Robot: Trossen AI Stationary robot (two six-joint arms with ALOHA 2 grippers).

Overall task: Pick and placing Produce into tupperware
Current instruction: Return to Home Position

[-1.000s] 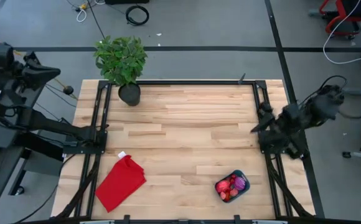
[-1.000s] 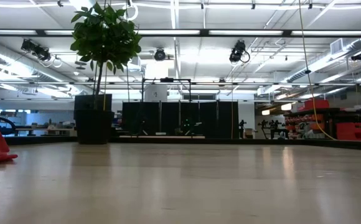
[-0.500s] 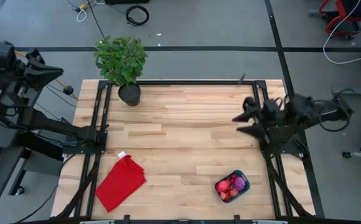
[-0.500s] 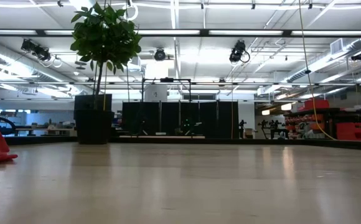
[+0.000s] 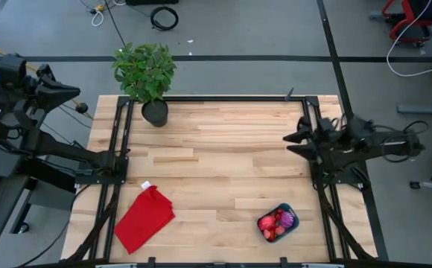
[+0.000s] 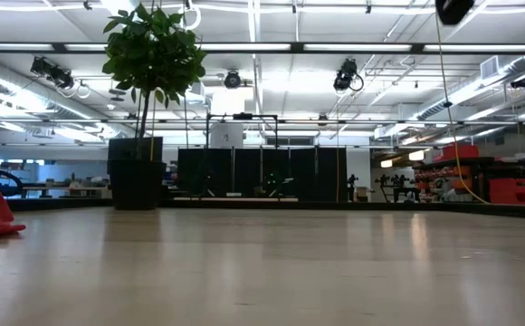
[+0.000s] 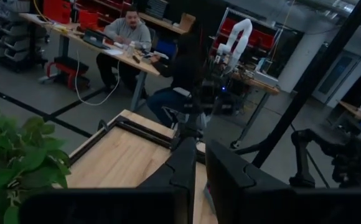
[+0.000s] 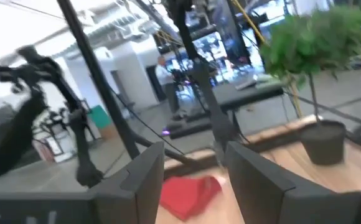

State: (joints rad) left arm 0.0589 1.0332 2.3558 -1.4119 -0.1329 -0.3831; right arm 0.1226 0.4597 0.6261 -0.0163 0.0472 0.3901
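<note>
Produce (image 5: 275,222) sits heaped in the tupperware (image 5: 293,214) at the counter's (image 5: 223,164) near right corner. We judge placing done and homing underway. Right gripper (image 5: 292,142), fingers parted and empty, need only retreat. Left gripper (image 5: 71,92), beyond the far-left edge, is pinched closed, empty.

1. We see the tupperware (image 5: 287,208), a small teal-blue tub with rounded corners, sitting upright on the worktop (image 5: 223,156) near its right corner at the high view's bottom edge, turned askew to both edges.
2. We see the produce (image 5: 274,222) heaped inside it: red and pink pieces with one purple.
</note>
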